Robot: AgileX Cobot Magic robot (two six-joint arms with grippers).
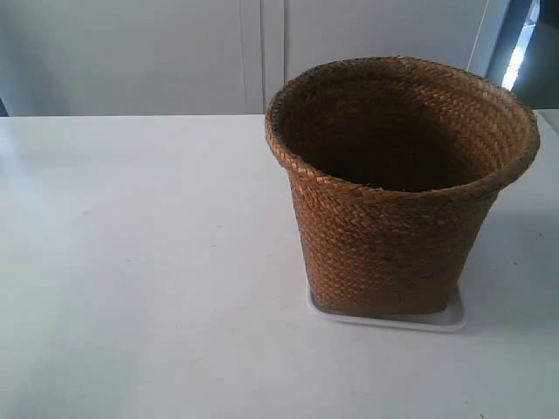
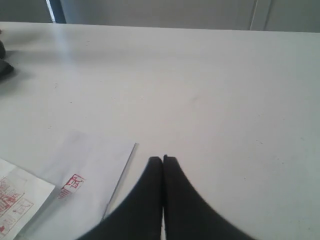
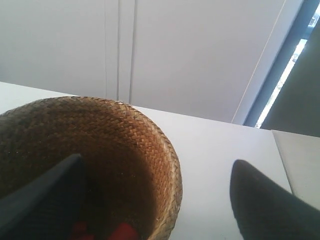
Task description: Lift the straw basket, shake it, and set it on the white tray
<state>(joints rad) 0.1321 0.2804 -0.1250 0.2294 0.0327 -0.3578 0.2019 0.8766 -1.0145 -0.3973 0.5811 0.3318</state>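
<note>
white tray (image 1: 451,321) mostly hidden; maybe two red blurs (image 3: 122,233)

A plain white counter (image 1: 131,262) carries a shallow glossy white rectangular tray (image 1: 437,322) at the near right. The left wrist view shows two white paper sheets (image 2: 85,170) lying flat on it, both printed in red.

Exterior high over table (image 1: 131,262), right wrist close, sharing straw basket (image 1: 393,236)

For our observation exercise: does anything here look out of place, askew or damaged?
Little stands out. The basket stands upright on the tray, with no visible damage or spills. One oddity: the right wrist view shows something red deep inside the basket, too cut off to identify.
</note>
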